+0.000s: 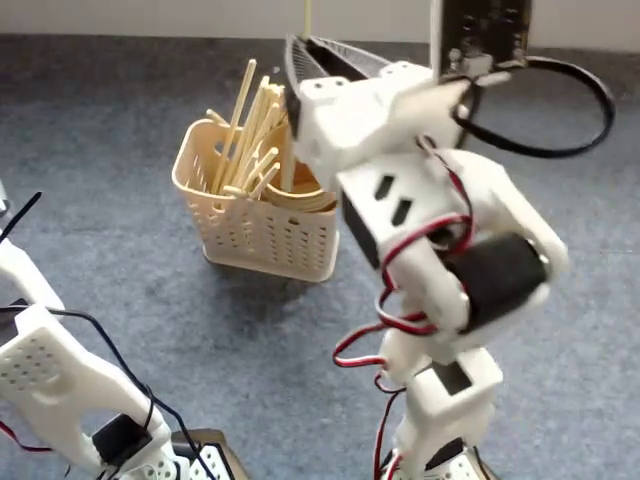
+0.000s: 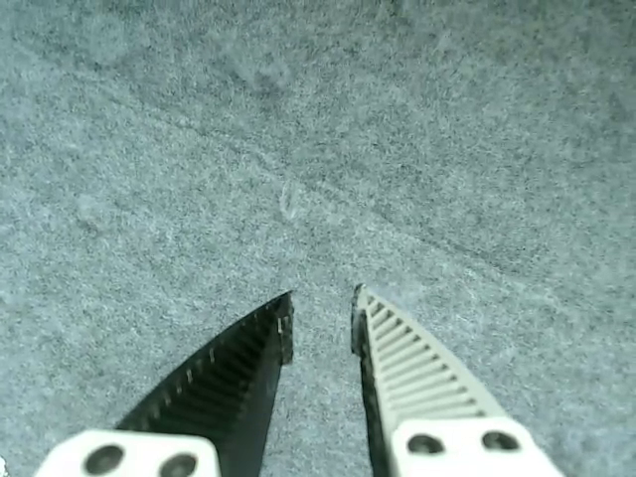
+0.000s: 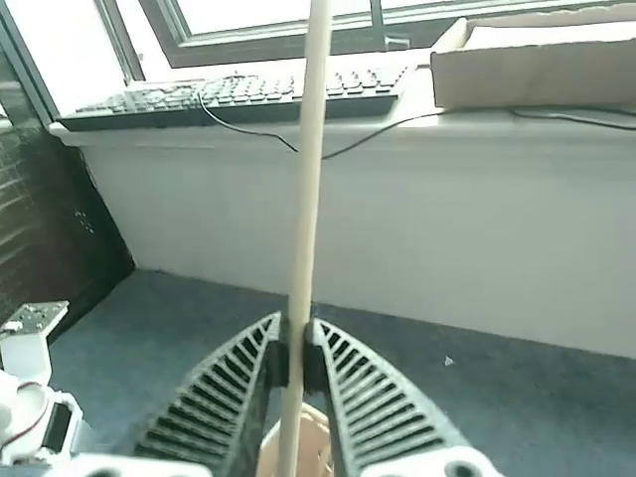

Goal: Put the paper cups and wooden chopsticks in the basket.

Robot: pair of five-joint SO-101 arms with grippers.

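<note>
A cream plastic basket (image 1: 262, 236) stands on the grey carpet with several wooden chopsticks (image 1: 250, 130) sticking up in it and a paper cup (image 1: 300, 197) inside. My right gripper (image 3: 296, 350) is raised above the basket and is shut on one wooden chopstick (image 3: 310, 189), held upright; the same stick (image 1: 307, 17) shows in the high view above the gripper (image 1: 300, 55). Its lower end points at the cup rim (image 3: 298, 437) below. My left gripper (image 2: 320, 320) hangs over bare carpet, its fingers slightly apart with nothing between them.
The left arm (image 1: 60, 390) rests at the near left corner. The right arm's body (image 1: 450, 260) stands beside the basket. Behind, a white sill carries a keyboard (image 3: 248, 94) and a cardboard box (image 3: 537, 60).
</note>
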